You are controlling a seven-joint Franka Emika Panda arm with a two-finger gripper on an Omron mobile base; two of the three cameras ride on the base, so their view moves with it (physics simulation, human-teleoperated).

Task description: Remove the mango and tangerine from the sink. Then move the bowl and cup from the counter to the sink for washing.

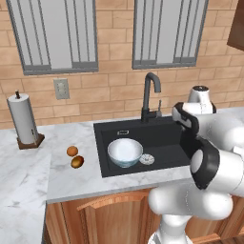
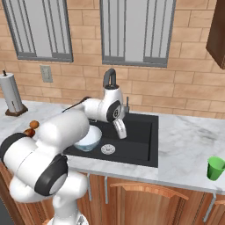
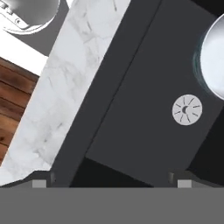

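Your gripper (image 2: pixel 121 130) hangs empty with fingers spread over the sink (image 1: pixel 162 133), the bowl (image 1: pixel 125 152) already inside by the drain (image 1: pixel 147 159), the mango (image 1: pixel 77 162) and tangerine (image 1: pixel 72 151) out on the counter (image 1: pixel 71 183) — so only the cup (image 2: pixel 215 168) is left. It stands well apart to the right near the front edge; lift clear of the rim and tap (image 1: pixel 150 95) — open marble lies between.

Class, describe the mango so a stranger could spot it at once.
Find the black sink in the white marble counter. Just left of it lie two small fruits; the mango is the nearer, oval, yellow-brown one, not the rounder, brighter orange tangerine behind it.
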